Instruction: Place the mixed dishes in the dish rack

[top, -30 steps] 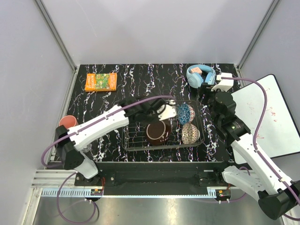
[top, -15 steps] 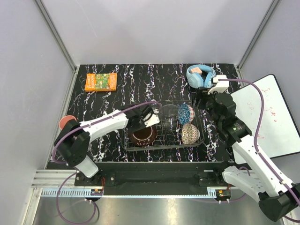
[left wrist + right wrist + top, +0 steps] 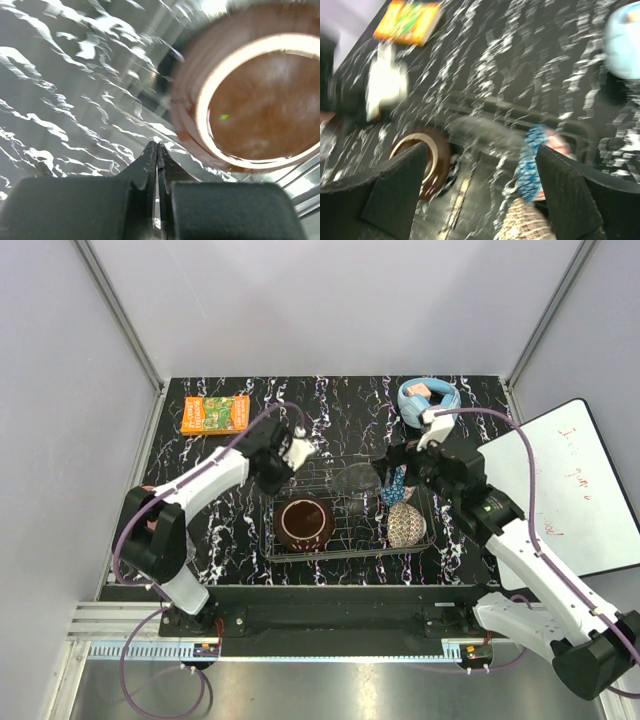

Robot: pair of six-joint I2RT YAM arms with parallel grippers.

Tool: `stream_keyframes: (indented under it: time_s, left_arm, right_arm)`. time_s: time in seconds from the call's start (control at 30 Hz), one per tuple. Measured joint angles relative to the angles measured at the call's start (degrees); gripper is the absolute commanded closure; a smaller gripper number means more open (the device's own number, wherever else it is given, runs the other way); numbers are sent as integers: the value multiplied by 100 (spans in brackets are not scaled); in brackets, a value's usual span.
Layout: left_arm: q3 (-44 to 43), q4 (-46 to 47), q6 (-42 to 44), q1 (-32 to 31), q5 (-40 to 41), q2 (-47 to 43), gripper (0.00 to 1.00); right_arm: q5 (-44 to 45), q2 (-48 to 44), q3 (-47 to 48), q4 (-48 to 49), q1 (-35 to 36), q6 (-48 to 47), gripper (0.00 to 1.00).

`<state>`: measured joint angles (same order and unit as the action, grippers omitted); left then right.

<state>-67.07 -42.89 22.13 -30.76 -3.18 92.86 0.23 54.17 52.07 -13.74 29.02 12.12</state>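
Left pincer (image 3: 157, 150): the black fingers are pressed together with nothing between them. It hangs over the counter just outside the rack's far left corner.
Right pincer (image 3: 481, 150): the broad matte black fingers are spread wide and hold nothing. It hangs above the far right part of the rack, over the blue bowl.
Rack: a rectangular dark wire grid dish rack (image 3: 345, 545) with low raised sides, by the middle of the counter's near edge.
Red dish: a glossy red-brown round bowl (image 3: 260, 105), deep-sided with a pale rim, lying in the rack's left half.
Glass bowl: a clear glass bowl (image 3: 355, 478), faint and see-through, at the middle of the rack's far side.
Blue bowl: a blue patterned bowl (image 3: 532, 160), tipped on edge in the rack's far right part.
Beige bowl: a beige patterned bowl (image 3: 405, 525), on its side just nearer than the blue one.
Counter: a black marble-look counter (image 3: 330, 405) with white veins.
Book: a flat orange-green book (image 3: 215, 413) near the far left corner.
Headphones: light blue padded headphones (image 3: 428, 398) near the far right corner.
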Motion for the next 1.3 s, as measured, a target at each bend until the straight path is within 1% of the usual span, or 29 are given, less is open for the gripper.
stream_keyframes:
  time_s: [0.03,0.1,0.27,0.37,0.4,0.5,0.6,0.73,0.9,1.1,1.3]
  left_arm:
    - [-186,-2,-127,227,-245,22,96]
    - [-356,-13,-278,442,-581,52,96]
    - [-503,-164,-592,476,-1377,341,94]
    - [-575,-258,-710,446,-1714,570,94]
    - [-592,-264,-730,446,-1773,616,94]
    - [-608,-264,-782,448,-1923,713,94]
    - [-608,-262,-822,448,-1991,754,94]
    - [-608,-205,-848,448,-2022,767,94]
    - [-608,-42,-868,448,-2017,848,93]
    - [-608,7,-890,450,-2044,953,93]
    - [-608,26,-894,448,-2076,964,93]
  right_arm:
    - [-83,44,0,-24,116,-2,0]
    - [-173,118,0,-83,404,-17,0]
    - [-251,271,-79,-116,1176,-212,0]
    - [39,492,-151,-118,1821,-527,0]
    - [92,553,-157,-118,1937,-590,0]
    - [597,920,-160,-111,2524,-986,0]
    - [1134,1405,-157,-90,2968,-1377,0]
    - [1679,1932,-157,42,3156,-1762,0]
    - [1993,2522,-83,214,3171,-2006,0]
    - [1961,2942,107,282,3171,-2061,0]
    - [1646,3180,240,299,3171,-2076,0]
